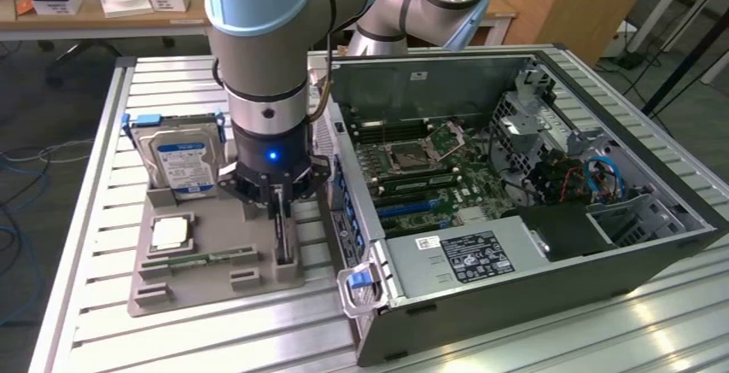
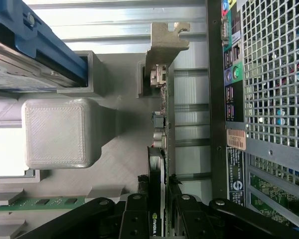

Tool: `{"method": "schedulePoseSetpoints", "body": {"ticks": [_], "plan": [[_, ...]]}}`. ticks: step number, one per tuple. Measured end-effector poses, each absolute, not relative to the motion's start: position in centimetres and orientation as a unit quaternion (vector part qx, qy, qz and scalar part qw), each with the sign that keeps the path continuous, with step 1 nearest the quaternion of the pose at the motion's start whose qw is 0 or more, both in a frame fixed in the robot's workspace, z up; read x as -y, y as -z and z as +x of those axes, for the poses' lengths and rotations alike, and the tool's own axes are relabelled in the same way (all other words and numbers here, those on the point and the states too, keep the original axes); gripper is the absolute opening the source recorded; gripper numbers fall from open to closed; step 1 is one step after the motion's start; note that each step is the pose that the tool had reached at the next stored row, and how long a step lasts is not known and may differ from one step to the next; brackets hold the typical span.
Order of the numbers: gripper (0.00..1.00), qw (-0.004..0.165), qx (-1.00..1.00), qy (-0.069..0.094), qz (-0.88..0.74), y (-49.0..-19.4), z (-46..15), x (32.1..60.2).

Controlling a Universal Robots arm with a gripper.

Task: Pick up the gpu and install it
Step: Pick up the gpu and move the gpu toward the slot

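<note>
The gpu stands on edge in a slot of the grey holder, left of centre in the exterior view, just beside the open computer case; its long axis runs up-and-down that frame, parallel to the case's near wall, with the silver bracket at 1 end; the gripper sits directly above, its 2 fingers pinching the card's faces. Count: 1 gpu; 1 hard drive; 1 memory stick; 2 arms.

— How does the grey-and-blue jointed metal arm stand?
— Wrist pointing straight down, blue light lit.
— And its black two-fingered gripper?
— Fingers pinched on the edge of the flat green-and-black gpu.
</note>
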State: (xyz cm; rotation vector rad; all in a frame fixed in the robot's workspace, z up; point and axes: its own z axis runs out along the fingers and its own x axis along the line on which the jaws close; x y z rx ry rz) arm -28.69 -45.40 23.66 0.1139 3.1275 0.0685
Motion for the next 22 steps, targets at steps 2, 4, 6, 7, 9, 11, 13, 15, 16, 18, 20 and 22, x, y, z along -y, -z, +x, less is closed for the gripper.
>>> {"method": "schedulePoseSetpoints", "body": {"ticks": [2,4,6,7,9,11,13,15,16,18,20,22], "plan": [[0.26,0.006,-0.999,-0.022,0.036,-24.2,-28.7,45.4],[0.26,0.006,-0.999,-0.022,0.036,-24.8,-28.7,45.4],[0.26,0.006,-0.999,-0.022,0.036,-25.4,-28.7,45.4],[0.26,0.006,-0.999,-0.022,0.036,-25.8,-28.7,45.4],[0.26,0.006,-0.999,-0.022,0.036,-26.4,-28.7,45.4],[0.26,0.006,-0.999,-0.022,0.036,-27.0,-28.7,45.4],[0.26,0.006,-0.999,-0.022,0.036,-27.6,-28.7,45.4],[0.26,0.006,-0.999,-0.022,0.036,-28.0,-28.7,45.4],[0.26,0.006,-0.999,-0.022,0.036,-28.3,-28.7,45.4],[0.26,0.006,-0.999,-0.022,0.036,-28.8,-28.7,45.4],[0.26,0.006,-0.999,-0.022,0.036,-29.4,-28.7,45.4],[0.26,0.006,-0.999,-0.022,0.036,-30.0,-28.7,45.4]]}}
